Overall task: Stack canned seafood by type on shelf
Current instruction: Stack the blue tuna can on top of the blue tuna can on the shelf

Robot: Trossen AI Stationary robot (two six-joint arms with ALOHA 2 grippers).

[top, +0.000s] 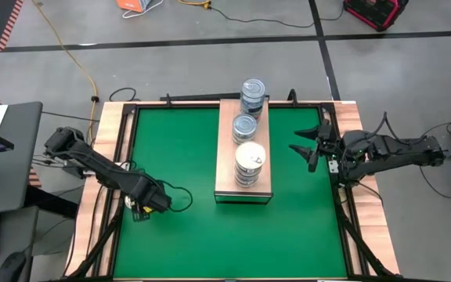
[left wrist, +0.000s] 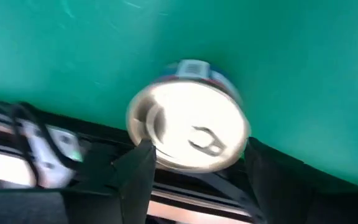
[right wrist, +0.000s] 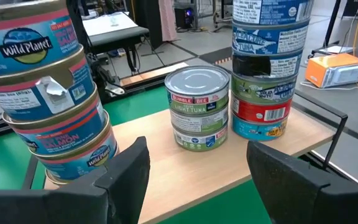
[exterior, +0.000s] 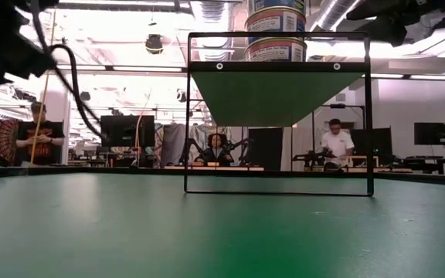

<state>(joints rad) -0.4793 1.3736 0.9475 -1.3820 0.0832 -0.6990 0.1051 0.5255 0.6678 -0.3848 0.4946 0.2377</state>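
Left end effector (left wrist: 191, 171) sits low at the tabletop's (top: 178, 157) left edge, fingers (left wrist: 135, 177) spread around a white-topped tin (left wrist: 188, 134), not visibly clamped. Right end effector (top: 308, 145) hovers open just right of the shelf (top: 225, 157), which carries three can stacks (top: 249, 129).

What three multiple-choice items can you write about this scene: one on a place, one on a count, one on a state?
1. Where is the left gripper?
A. over the shelf
B. at the mat's left edge
C. beside the right arm

2. How many stacks of cans stand on the shelf?
A. one
B. three
C. five

3. How is the right gripper?
A. open, holding nothing
B. shut on a can
C. out of view

Key: 1 B, the high view shows it there, around a white-topped can. 2 B, three stacks stand in a row. 3 A, its fingers stand apart, right of the shelf.
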